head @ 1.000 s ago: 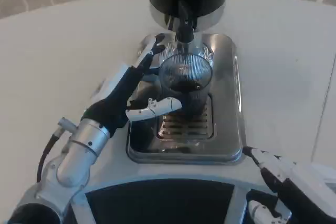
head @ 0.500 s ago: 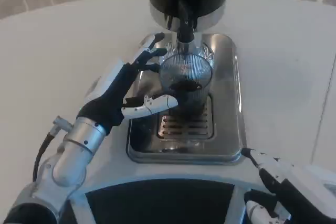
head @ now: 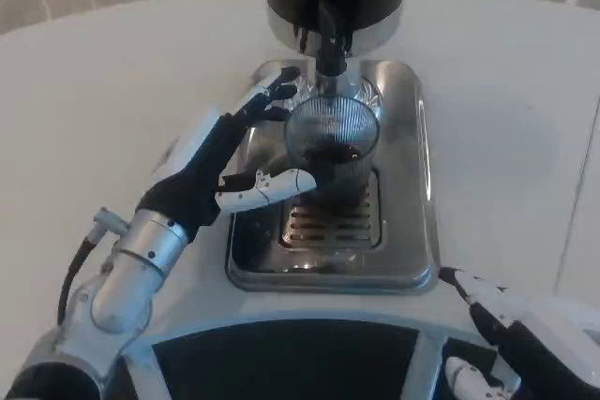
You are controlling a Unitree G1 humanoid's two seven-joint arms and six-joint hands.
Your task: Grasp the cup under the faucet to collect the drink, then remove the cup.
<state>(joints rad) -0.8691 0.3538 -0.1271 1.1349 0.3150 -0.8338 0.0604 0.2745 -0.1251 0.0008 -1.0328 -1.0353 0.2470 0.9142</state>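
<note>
- The left robot hand [head: 234, 152], left of centre in the frame, is spreading around the cup [head: 331, 142]: thumb [head: 272, 185] reaching toward its near side, fingers [head: 272, 96] behind its far-left side, not clamping that I can tell.
- Over the last second this robot hand has barely moved, so the grasp is looking no looser.
- The cup is standing under the faucet [head: 330, 44] on the drip tray [head: 412, 231], upper centre, dark drink inside.
- The right robot hand [head: 506, 325] is waiting at lower right over the desk [head: 112, 91], holding nothing.
- Removal is not yet begun; a firm grip should come first.
</note>
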